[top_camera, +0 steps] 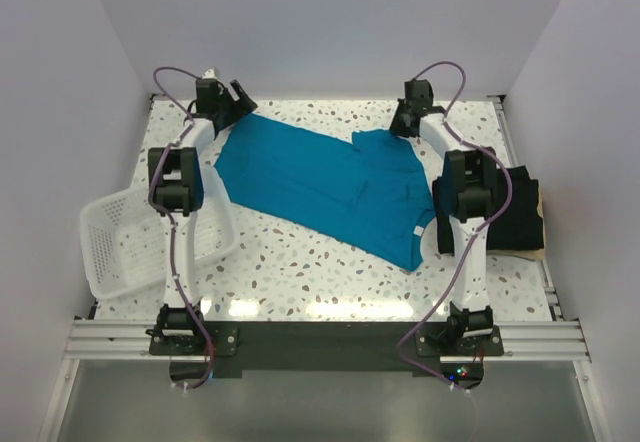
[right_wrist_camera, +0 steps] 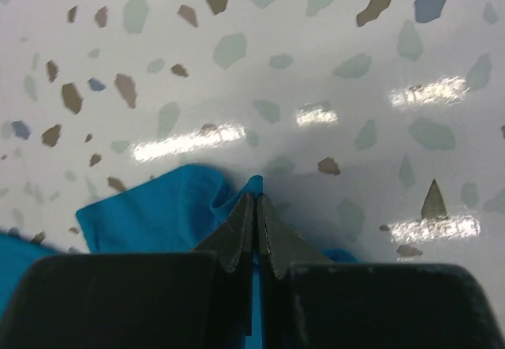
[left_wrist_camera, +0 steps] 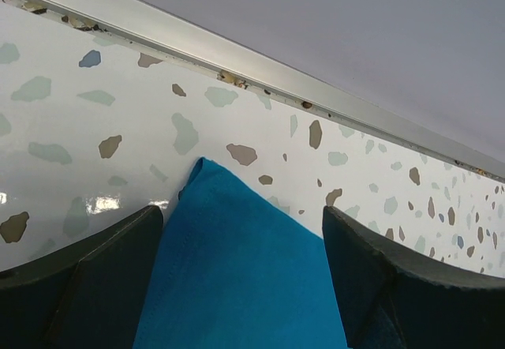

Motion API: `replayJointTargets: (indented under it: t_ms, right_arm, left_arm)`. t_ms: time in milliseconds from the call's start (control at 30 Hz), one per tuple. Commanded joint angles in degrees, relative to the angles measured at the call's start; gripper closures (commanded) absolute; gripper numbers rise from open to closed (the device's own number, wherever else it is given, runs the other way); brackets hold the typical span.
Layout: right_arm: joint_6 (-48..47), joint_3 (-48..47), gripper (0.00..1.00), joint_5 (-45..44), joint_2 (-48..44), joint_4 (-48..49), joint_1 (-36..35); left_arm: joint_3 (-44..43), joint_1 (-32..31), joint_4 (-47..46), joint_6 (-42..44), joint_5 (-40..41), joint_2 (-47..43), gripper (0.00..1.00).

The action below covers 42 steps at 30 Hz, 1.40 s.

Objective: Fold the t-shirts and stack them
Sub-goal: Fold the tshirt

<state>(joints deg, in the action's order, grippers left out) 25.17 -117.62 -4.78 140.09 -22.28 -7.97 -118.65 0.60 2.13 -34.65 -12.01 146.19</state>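
Note:
A teal-blue t-shirt (top_camera: 330, 187) lies spread across the middle of the speckled table. My left gripper (top_camera: 232, 102) is at its far left corner, open, and that corner (left_wrist_camera: 237, 270) lies between the two fingers. My right gripper (top_camera: 408, 114) is at the shirt's far right sleeve and is shut on a pinch of teal cloth (right_wrist_camera: 177, 207). A black t-shirt (top_camera: 520, 212) lies folded at the right table edge, partly hidden by the right arm.
A white mesh basket (top_camera: 135, 242) stands at the left edge, beside the left arm. A metal rail (left_wrist_camera: 260, 80) and the back wall run just beyond the left gripper. Walls close both sides.

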Motion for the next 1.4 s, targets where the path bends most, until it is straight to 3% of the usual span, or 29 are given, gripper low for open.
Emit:
replayJointTargets:
  t_ms: [0,300,700,1367]
  right_arm:
    - [2.3,4.7,1.00,10.6,-9.6,6.7,-0.3]
    - [0.5,17.2,1.00,26.0,-22.3,7.8,-3.3]
    - [-5.5,25.2,1.00,39.5,-32.7,-1.4,-7.9]
    - [-8.0,41.0,1.00,41.2,-46.9,-6.4,-9.9]
  left_arm:
    - [1.7,-0.1,-0.3,-1.9,1.0,-4.2,0.13]
    - [1.5,-0.1,5.2,-3.4,3.3,-4.9,0.14]
    - [2.8,-0.1,6.7,-6.8,1.2,-5.1,0.16]
    - [5.1,0.0,5.6,-8.9,0.5,-5.7,0.17]
